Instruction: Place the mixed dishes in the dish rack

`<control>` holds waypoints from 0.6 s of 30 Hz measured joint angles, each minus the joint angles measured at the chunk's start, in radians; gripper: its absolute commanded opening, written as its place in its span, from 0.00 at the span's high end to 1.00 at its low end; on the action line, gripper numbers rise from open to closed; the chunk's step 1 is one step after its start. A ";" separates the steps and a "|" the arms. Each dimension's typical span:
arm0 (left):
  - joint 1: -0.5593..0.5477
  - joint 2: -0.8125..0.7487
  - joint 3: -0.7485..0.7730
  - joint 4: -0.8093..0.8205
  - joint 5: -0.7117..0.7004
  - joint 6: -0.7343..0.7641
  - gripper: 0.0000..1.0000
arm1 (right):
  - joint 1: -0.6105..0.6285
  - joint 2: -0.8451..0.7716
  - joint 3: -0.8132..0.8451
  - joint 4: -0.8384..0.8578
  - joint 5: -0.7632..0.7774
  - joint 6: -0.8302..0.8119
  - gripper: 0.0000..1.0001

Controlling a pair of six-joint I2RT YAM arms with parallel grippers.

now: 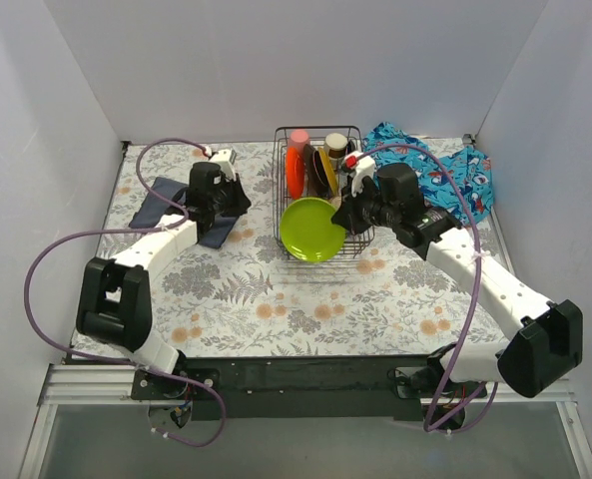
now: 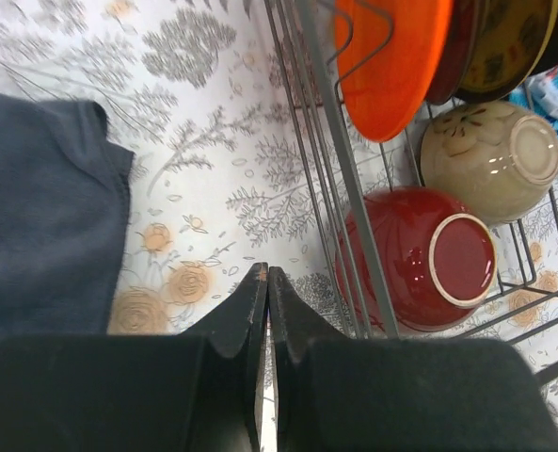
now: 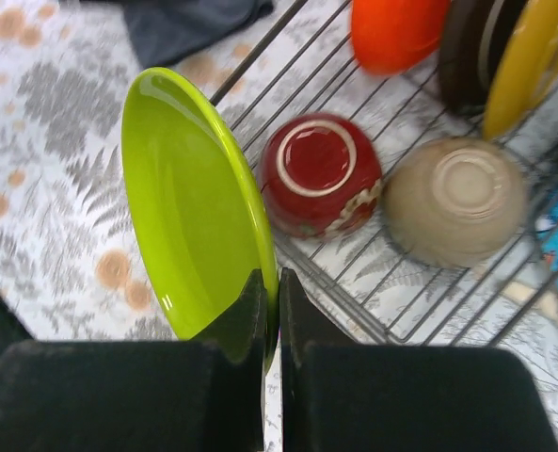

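Observation:
The grey wire dish rack [image 1: 279,190] stands at the back middle of the table. It holds an orange plate [image 1: 296,168], a yellow-brown plate [image 3: 528,66], a dark plate [image 3: 467,47], a dark red bowl [image 3: 318,174] and a tan bowl [image 3: 457,198], both bowls upside down. My right gripper [image 3: 271,282] is shut on the rim of the green plate [image 3: 189,198], which is held in the air above the rack's near end [image 1: 312,229]. My left gripper [image 2: 266,273] is shut and empty, just outside the rack's left wall [image 2: 340,160], beside the dark red bowl [image 2: 420,259].
A dark navy cloth [image 1: 176,205] lies left of the rack, under my left arm. A blue patterned cloth [image 1: 445,175] lies right of the rack. White walls enclose the floral table on three sides.

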 measured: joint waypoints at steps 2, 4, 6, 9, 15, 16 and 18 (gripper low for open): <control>-0.008 0.049 -0.007 0.017 0.014 -0.032 1.00 | 0.041 -0.003 0.045 0.000 0.121 0.029 0.99; -0.020 0.080 -0.014 0.024 0.028 -0.049 1.00 | 0.093 0.010 0.088 -0.013 0.263 0.046 0.99; -0.041 0.103 -0.016 0.030 0.045 -0.058 1.00 | 0.149 0.038 0.135 -0.011 0.438 0.051 0.99; -0.089 0.114 -0.016 0.037 0.072 -0.068 1.00 | 0.201 0.072 0.167 0.002 0.640 0.054 0.99; -0.159 0.113 -0.043 0.058 0.098 -0.082 1.00 | 0.207 0.172 0.256 0.016 0.937 0.080 0.99; -0.171 0.111 -0.056 0.060 0.101 -0.084 1.00 | 0.207 0.187 0.270 0.025 0.963 0.080 0.99; -0.196 0.096 -0.090 0.061 0.112 -0.087 1.00 | 0.211 0.220 0.306 0.040 1.002 0.079 0.99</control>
